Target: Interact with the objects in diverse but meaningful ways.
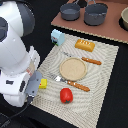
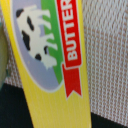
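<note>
The flat yellow packet, printed with a cow and the word BUTTER in white on red, fills the wrist view at very close range. In the exterior view this yellow packet is at the mat's edge on the exterior view's left, right at the tip of my gripper. My fingers are hidden, so I cannot tell whether they hold it. A red round fruit sits on the mat near the front. The pale blue-white carton stands at the mat's far left corner. The golden-orange bread loaf lies at the mat's far side.
A tan plate sits mid-mat, an orange-handled fork in front of it and a knife beside it. Two grey pots and a bowl stand on the brown board behind. The woven placemat covers the dark table.
</note>
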